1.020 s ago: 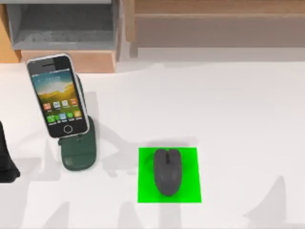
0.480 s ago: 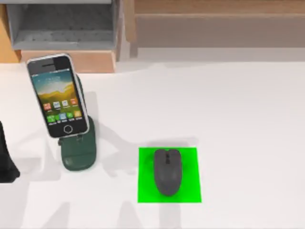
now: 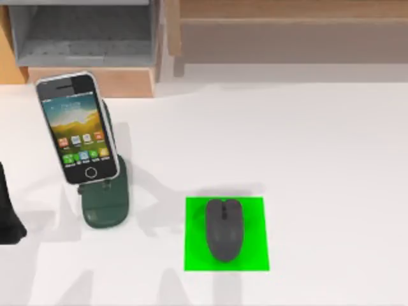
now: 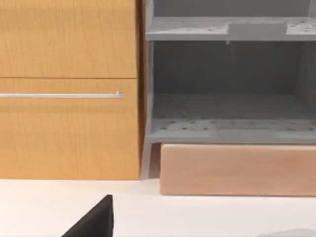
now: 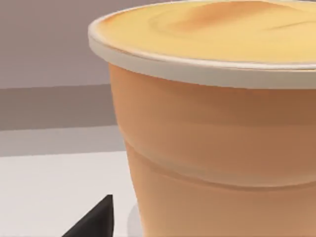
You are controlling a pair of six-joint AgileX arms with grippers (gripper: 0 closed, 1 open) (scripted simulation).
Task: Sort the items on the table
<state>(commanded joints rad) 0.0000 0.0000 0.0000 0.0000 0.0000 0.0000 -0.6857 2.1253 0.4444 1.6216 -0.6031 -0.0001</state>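
Sorting looks done: mouse (image 3: 224, 228) on green square (image 3: 194, 255), phone (image 3: 77, 127) on stand (image 3: 105, 205); our finger states can't tell; next, just park

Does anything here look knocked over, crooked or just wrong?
Nothing stands out. The smartphone leans propped on its dark green stand, and the mouse sits squarely on the green square. Nothing is spilled or broken on the table.

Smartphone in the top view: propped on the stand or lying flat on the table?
Propped: the smartphone leans on the dark green stand, its lit screen facing up.
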